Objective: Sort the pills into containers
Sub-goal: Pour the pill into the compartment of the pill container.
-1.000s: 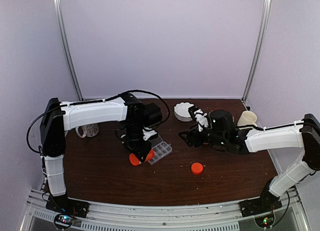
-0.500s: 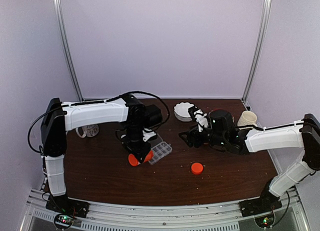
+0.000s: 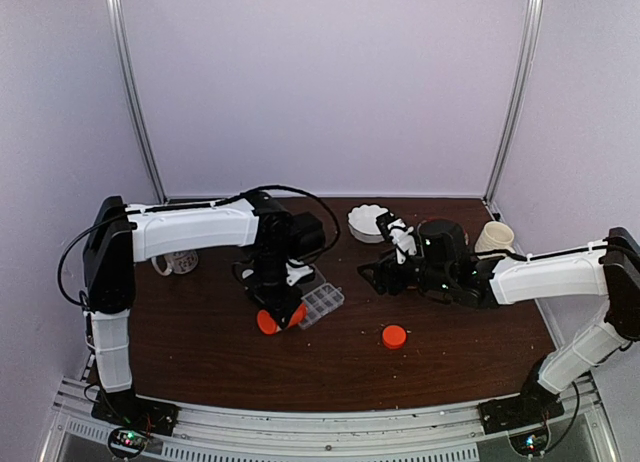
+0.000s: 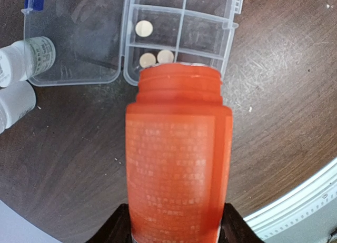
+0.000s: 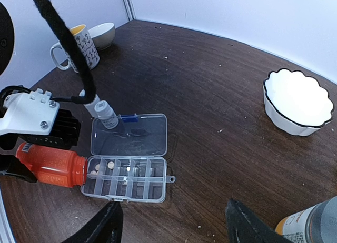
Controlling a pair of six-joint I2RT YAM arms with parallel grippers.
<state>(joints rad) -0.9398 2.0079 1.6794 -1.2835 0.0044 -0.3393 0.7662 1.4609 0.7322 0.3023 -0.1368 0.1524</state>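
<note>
My left gripper [image 3: 276, 308] is shut on an open orange bottle [image 4: 178, 159]. It holds the bottle tilted, with the mouth at the near corner of the clear pill organizer box [image 4: 231, 30]. The box lies open on the table, with its lid [image 4: 73, 38] folded flat beside it. Three pale pills [image 4: 142, 28] lie in the compartments by the bottle mouth. The box [image 5: 152, 180], the pills [image 5: 110, 164] and the bottle [image 5: 50, 164] also show in the right wrist view. My right gripper [image 5: 176, 227] is open and empty, hovering to the right of the box [image 3: 322, 304].
An orange cap [image 3: 394, 335] lies on the table near the front. Two tiny white bottles [image 4: 21, 59] stand by the lid. A white scalloped bowl [image 3: 368, 222], a cream cup [image 3: 493, 237] and a mug [image 3: 178, 261] stand towards the back.
My left gripper and the orange bottle have moved slightly down. The right arm has not moved.
</note>
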